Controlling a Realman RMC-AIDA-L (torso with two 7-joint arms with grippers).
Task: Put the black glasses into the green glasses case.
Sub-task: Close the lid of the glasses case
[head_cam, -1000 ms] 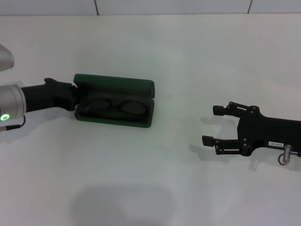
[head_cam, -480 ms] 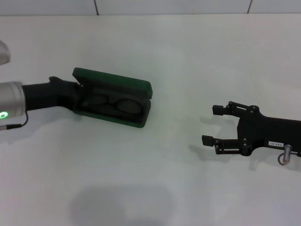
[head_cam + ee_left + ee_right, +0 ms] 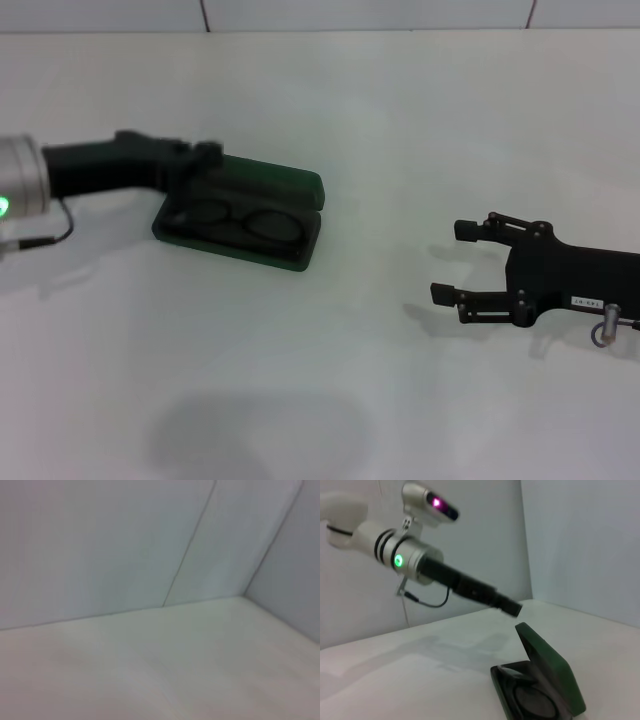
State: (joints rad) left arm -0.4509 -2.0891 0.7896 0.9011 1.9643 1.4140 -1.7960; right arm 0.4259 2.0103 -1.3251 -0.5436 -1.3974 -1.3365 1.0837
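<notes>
Right gripper (image 3: 455,262): nearest item, resting low at the right of the white table (image 3: 330,400), arm lying level and pointing left; its two fingers stand apart with nothing between them.

Green glasses case (image 3: 240,212): left of centre, farther back, well apart from the right gripper. Long axis runs left to right, the right end turned slightly nearer. Case is open; the lid stands along the far edge, tilted back, as the right wrist view confirms (image 3: 540,682).

Black glasses (image 3: 240,217): lying inside the case tray, lenses side by side along the case's long axis.

Left gripper (image 3: 195,160): reaches in from the left, arm nearly level, its tip over the far left corner of the case by the lid. Whether its fingers are apart or together cannot be told; contact with the lid cannot be confirmed.

A tiled wall (image 3: 360,14) closes the far side.
</notes>
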